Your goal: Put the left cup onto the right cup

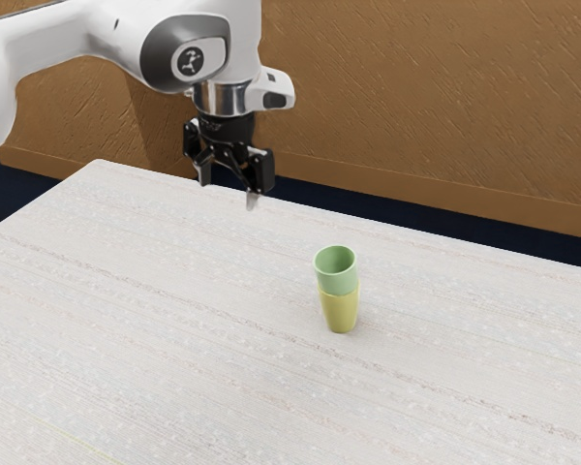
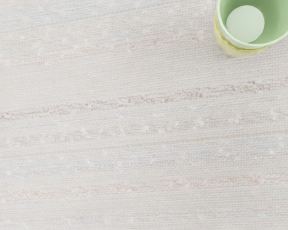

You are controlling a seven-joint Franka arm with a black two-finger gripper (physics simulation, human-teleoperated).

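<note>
The jaws hang open and empty above the desk (image 1: 126, 320), well apart from the cups. Below them and off to one side, the green cup (image 1: 335, 266) sits nested upright in the yellow cup (image 1: 340, 312), so the stacking looks done. The main risk from here is a knock. The pair stands tall and narrow, and a low pass of the jaws across it could clip the green rim and topple both.
</note>
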